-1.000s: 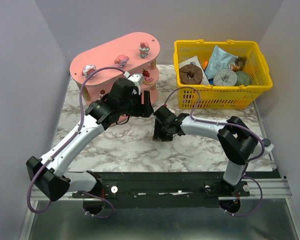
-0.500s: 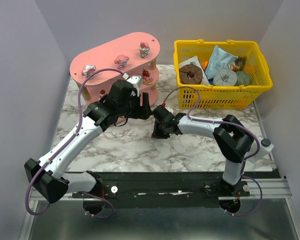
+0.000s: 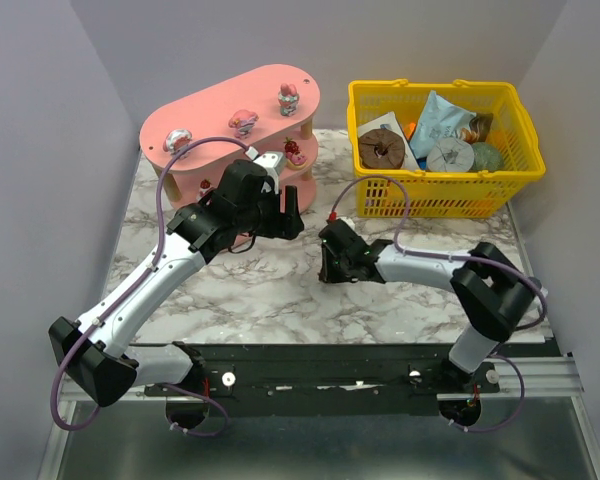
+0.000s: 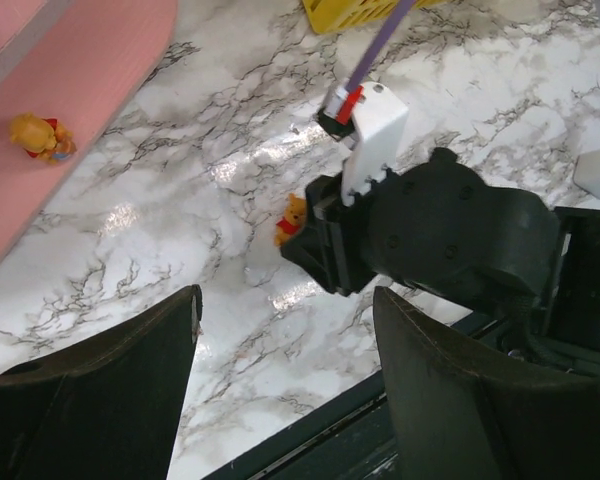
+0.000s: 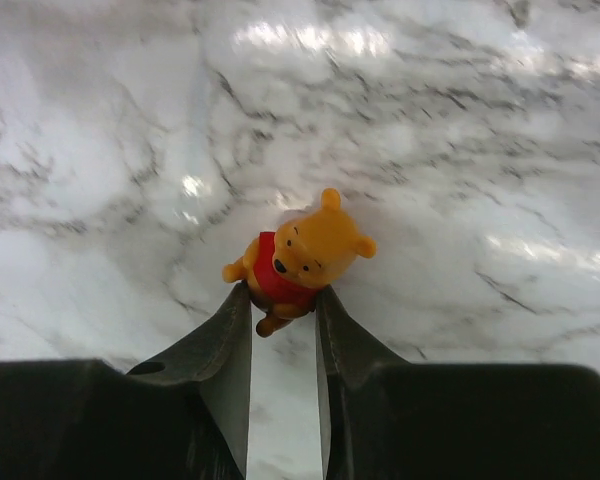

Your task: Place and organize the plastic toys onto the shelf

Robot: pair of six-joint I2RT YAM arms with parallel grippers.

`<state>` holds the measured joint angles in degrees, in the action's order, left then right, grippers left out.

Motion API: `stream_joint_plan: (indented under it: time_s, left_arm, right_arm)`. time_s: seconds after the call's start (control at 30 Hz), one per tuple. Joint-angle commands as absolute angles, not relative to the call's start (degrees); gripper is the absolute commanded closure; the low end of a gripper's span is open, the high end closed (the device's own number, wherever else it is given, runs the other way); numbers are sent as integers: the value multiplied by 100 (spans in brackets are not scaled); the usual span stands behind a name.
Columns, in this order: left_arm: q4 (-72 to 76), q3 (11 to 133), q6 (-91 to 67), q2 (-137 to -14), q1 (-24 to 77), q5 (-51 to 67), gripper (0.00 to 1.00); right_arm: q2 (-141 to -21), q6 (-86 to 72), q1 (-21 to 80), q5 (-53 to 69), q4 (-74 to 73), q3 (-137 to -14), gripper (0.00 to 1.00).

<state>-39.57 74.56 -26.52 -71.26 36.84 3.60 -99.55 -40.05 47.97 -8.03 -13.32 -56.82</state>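
My right gripper point(image 5: 280, 295) is shut on a small orange bear toy with a red shirt point(image 5: 300, 258), gripping its lower body close to the marble tabletop. The left wrist view shows the bear point(image 4: 293, 218) at the tip of the right gripper point(image 4: 315, 240). My left gripper point(image 4: 285, 320) is open and empty, hovering beside the pink shelf point(image 3: 230, 105). Three pink-and-white toys point(image 3: 244, 120) stand on the shelf's top board and a red one point(image 3: 296, 150) on the middle tier. Another orange toy point(image 4: 42, 136) lies on a pink board.
A yellow mesh basket point(image 3: 435, 192) with packets and a brown ring stands at the back right. The right gripper point(image 3: 332, 262) sits mid-table, just right of the left gripper point(image 3: 285, 215). Grey walls close in both sides.
My right gripper has shifted slightly right, away from the shelf, and its elbow has swung right. The left gripper stayed still.
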Motion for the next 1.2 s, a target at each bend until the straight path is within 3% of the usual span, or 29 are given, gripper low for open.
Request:
stream_joint_plan:
  time_s: [0.0,0.27,0.57,1.17]
  left_arm:
    - [-4113,7629,-2522,-7110,3595,579,21]
    - [-4025,7857,-2207,-7356,3472,2511,21]
    - [-4184,8402,-1837,-7717,3472,4833,19]
    - [-4878,8578,-782,-8050,3990,5449,25]
  right_arm:
    - [-8993,-2489,4737,-92,-757,-5055,95]
    - [-6745,-1329,4729,2064,-861,-4719,95]
    - [-5819,-256,4737,3138,-2363,-5483,95]
    - [-5924,607,4737,3410,-3674,-6363,96]
